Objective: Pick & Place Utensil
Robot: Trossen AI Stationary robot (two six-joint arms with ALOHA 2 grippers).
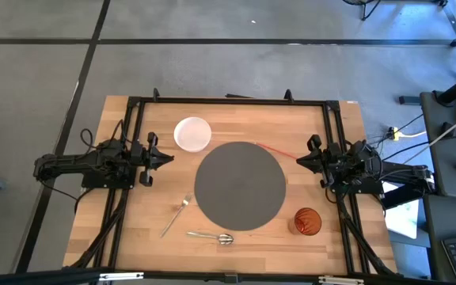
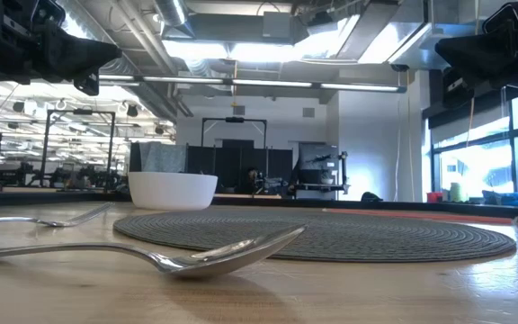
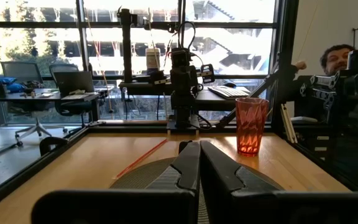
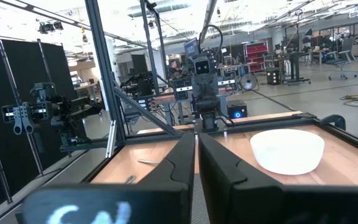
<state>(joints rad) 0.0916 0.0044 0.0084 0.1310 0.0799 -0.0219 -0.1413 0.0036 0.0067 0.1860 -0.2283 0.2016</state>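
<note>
A silver fork (image 1: 176, 215) and a silver spoon (image 1: 210, 236) lie flat on the wooden table near its front edge, left of and below a round dark placemat (image 1: 240, 185). In the low view the spoon (image 2: 196, 259) lies nearest and the fork (image 2: 43, 220) behind it. My left gripper (image 1: 169, 158) waits shut at the table's left side, above the table. My right gripper (image 1: 298, 159) waits shut at the right side. Both are empty and far from the utensils.
A white bowl (image 1: 191, 133) stands at the back left of the placemat. A red ribbed cup (image 1: 307, 222) stands at the front right. A red stick (image 1: 275, 150) lies at the placemat's far right edge. A black frame (image 1: 236, 100) borders the table.
</note>
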